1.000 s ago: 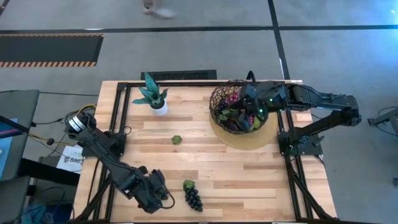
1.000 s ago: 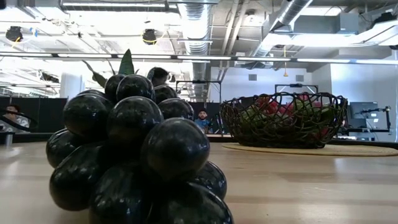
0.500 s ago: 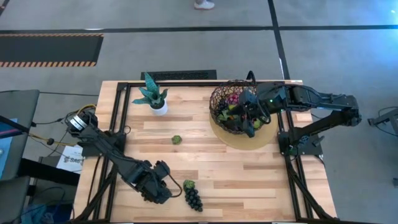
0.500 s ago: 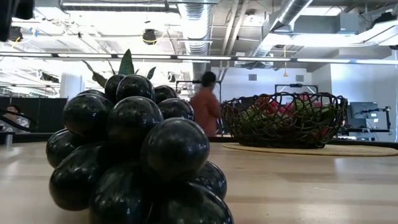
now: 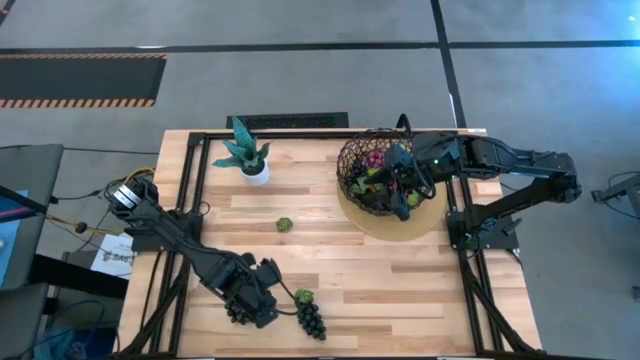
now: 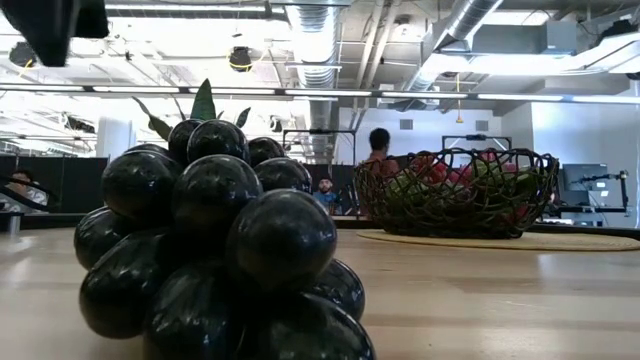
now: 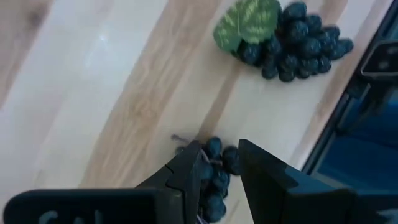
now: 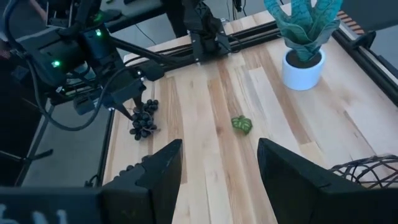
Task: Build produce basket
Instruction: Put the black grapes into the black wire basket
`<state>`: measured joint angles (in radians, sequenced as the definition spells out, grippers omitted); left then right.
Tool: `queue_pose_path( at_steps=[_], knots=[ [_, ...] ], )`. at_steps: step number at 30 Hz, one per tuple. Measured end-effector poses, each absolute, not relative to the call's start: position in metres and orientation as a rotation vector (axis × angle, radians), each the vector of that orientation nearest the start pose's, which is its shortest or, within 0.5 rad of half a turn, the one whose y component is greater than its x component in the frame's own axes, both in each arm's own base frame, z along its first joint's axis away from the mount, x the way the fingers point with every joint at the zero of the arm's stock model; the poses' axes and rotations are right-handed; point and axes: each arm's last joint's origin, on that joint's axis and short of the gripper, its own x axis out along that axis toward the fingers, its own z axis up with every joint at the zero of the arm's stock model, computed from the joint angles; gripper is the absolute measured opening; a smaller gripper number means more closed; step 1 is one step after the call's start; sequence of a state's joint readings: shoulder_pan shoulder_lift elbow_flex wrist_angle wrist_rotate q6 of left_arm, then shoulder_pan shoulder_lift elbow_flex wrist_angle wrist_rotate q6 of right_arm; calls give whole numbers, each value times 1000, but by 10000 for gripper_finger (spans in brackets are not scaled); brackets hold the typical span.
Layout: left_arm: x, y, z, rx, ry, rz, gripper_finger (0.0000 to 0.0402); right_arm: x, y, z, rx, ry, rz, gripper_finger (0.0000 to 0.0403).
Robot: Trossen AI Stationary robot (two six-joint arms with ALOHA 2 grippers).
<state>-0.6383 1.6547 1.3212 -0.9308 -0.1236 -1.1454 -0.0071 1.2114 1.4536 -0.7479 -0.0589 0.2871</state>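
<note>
Mostly, left gripper (image 7: 214, 168) is hovering over a small dark grape cluster (image 7: 214, 180), partly hidden btwn fingers. Right gripper (image 5: 405, 185) is hovering over basket (image 5: 352, 160), fingers spread wide, empty.

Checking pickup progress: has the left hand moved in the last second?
Yes. In the high view the left hand has shifted rightward, nearer the black grape bunch.

The dark wire basket (image 5: 385, 172) sat on a tan disc (image 5: 425, 220) at the table's right rear, holding mixed produce. A black grape bunch (image 5: 310, 318) lay near the front edge.
</note>
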Motion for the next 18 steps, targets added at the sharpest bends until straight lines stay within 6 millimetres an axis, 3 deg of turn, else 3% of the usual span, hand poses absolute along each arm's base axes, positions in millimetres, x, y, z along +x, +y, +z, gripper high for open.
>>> queue_pose_path(
  at_steps=[18],
  knots=[
    [258, -195, 244, -590, 1343, 277, 94, 235, 0, 421, 283, 510, -20, 225]
  ],
)
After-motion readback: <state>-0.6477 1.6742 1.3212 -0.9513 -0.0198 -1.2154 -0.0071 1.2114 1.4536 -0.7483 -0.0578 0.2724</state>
